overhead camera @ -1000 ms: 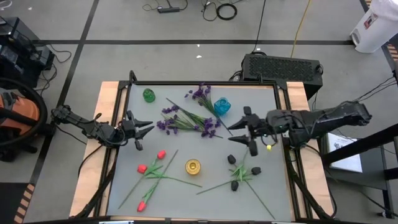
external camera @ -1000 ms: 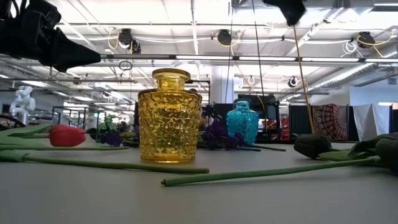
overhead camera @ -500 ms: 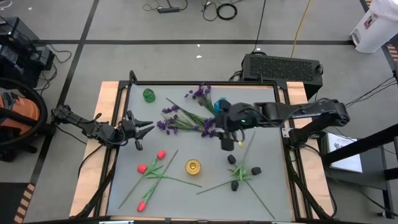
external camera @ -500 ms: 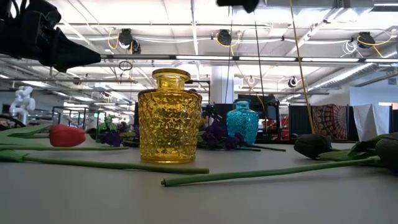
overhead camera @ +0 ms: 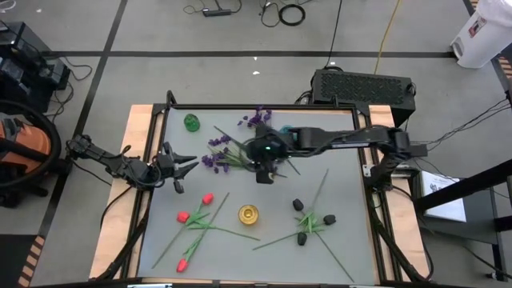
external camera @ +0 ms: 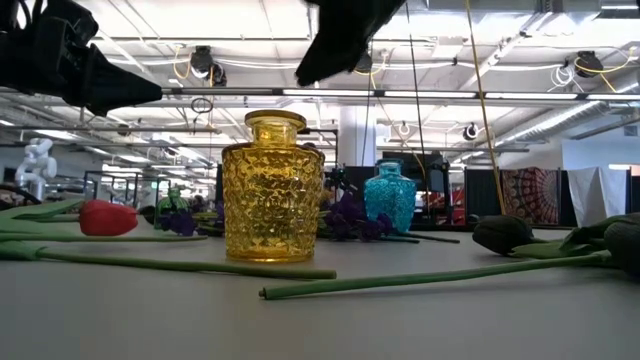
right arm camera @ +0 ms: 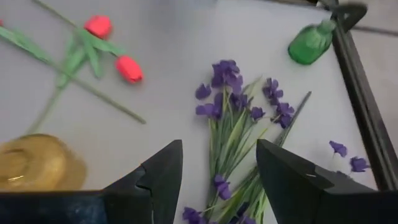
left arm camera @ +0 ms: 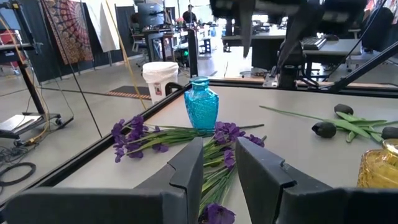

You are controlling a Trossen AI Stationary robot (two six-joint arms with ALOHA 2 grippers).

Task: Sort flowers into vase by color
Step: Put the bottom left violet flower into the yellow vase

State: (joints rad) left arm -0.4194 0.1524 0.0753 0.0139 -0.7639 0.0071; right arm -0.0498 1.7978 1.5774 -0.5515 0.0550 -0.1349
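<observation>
Bushy purple sprays [overhead camera: 234, 157] lie flat on the grey table's middle, with another small one [overhead camera: 256, 120] farther back. My right gripper [right arm camera: 217, 180] hovers open above the sprays [right arm camera: 233, 130], slanting down and touching nothing. Red tulips [overhead camera: 196, 216] lie at the near left and black-headed blooms [overhead camera: 308, 220] at the near right. A yellow vase [overhead camera: 248, 214] stands between them, a green vase [overhead camera: 191, 122] at the far left, and a blue vase [left arm camera: 201, 111] behind the sprays. My left gripper [overhead camera: 186, 166] waits open and level at the left edge.
The table has a raised dark frame [overhead camera: 264, 107] with wooden strips at both sides. My right arm [overhead camera: 344, 140] stretches across the far right part of the table. Bare grey surface [overhead camera: 344, 188] lies on the right, between the sprays and the black blooms.
My right gripper has swept from the table's right side toward its left edge, and now hangs over the purple sprays. On the way it has tipped its fingers further downward and rolled a little. Nothing on the table has moved.
</observation>
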